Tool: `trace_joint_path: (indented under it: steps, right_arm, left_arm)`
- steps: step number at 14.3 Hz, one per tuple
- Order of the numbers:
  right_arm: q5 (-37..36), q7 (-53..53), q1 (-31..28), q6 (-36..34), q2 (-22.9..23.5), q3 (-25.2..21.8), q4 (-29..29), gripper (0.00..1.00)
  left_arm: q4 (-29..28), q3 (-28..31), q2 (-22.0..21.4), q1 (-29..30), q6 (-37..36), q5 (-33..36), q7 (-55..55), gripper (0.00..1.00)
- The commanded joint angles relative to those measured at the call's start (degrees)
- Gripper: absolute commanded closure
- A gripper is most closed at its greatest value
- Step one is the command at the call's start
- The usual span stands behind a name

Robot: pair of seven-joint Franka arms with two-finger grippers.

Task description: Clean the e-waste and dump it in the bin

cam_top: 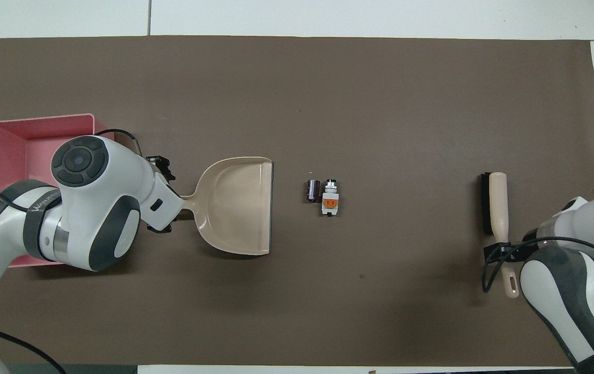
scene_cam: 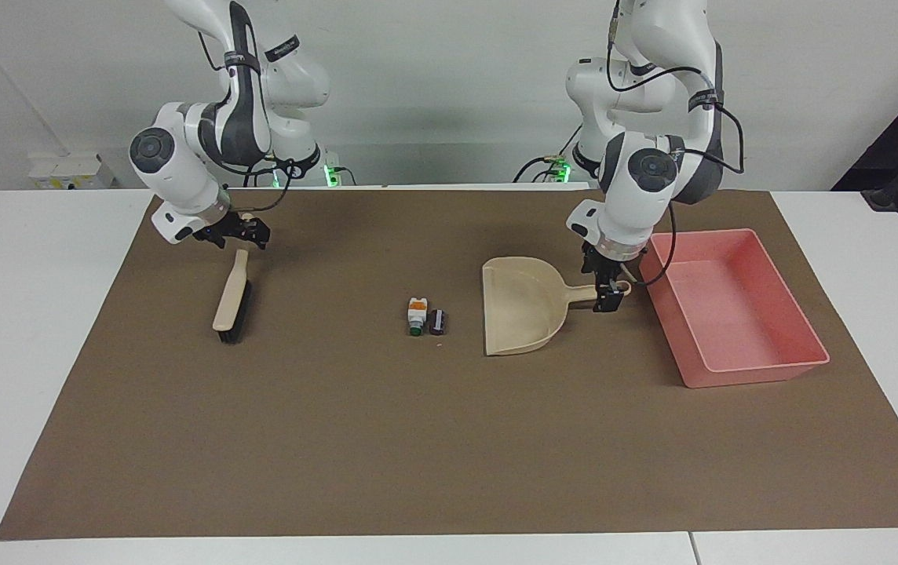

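Now, facing view —
Left hand (scene_cam: 608, 297): above the dustpan (scene_cam: 523, 314) handle, fingers wide open; they do not clamp it.
Right hand (scene_cam: 239, 234): just above the handle tip of the brush (scene_cam: 231, 300), which lies flat on the tabletop (scene_cam: 339, 439); finger spacing cannot be told.
E-waste: white part (scene_cam: 416, 315) and dark block (scene_cam: 438, 321) lie side by side mid-mat, between brush and dustpan, close to the dustpan's mouth but apart from it.
Bin (scene_cam: 763, 369): pink tray at the left arm's end, just beside the dustpan handle; nothing shows inside it.

Overhead view —
Left hand (cam_top: 164, 195): mostly covered by its own wrist, over the dustpan (cam_top: 237, 205) handle.
Right hand (cam_top: 504, 249): over the brush (cam_top: 497, 208) handle.
Open room: bare mat stretches between the white part (cam_top: 330, 197), the dark block (cam_top: 311, 190) and the brush.
Bin (cam_top: 22, 140): partly hidden under the left arm.
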Motion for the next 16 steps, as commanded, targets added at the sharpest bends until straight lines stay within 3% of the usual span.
trace_joint_path:
  steps: [1,5,8,11,13,14,15,16]
  right_arm:
    - [0.87,-2.46,-0.73,1.07,-0.76,0.23,-1.35,0.14]
    - [0.87,-5.18,-2.93,1.24,-0.59,0.31,-2.58,0.16]
    - [0.87,-5.80,-2.93,1.24,-0.58,0.31,-2.58,0.30]
    - [0.87,-5.89,-2.84,1.24,-0.58,0.31,-2.58,0.51]
    - [0.87,-5.89,-2.40,1.24,-0.15,0.31,-2.15,0.74]
    - [0.87,-5.54,-2.23,1.24,-0.06,0.40,-1.80,0.90]
    - [0.87,-5.36,-2.05,1.24,0.29,0.40,-1.18,0.99]
    - [0.87,-5.27,-1.79,0.46,0.90,0.58,0.39,1.00]
  left_arm:
    - [-2.75,0.89,-1.01,-1.46,2.75,-0.07,-1.35,0.02]
    - [-3.02,0.89,-1.19,-2.17,2.84,0.28,-3.99,0.08]
    - [-3.63,0.89,-1.28,-2.17,3.80,0.28,-3.99,0.09]
    - [-5.22,0.89,-1.54,-2.25,6.44,0.28,-4.08,0.09]
    - [-5.22,0.89,-1.10,-2.34,6.53,0.28,-5.13,0.13]
    - [-5.13,0.89,-1.10,-2.34,6.36,0.28,-5.92,0.20]
    - [-4.87,0.89,-1.01,-2.34,6.36,0.28,-6.36,0.33]
    - [-4.60,0.89,-0.93,-2.43,6.44,0.28,-6.89,0.43]
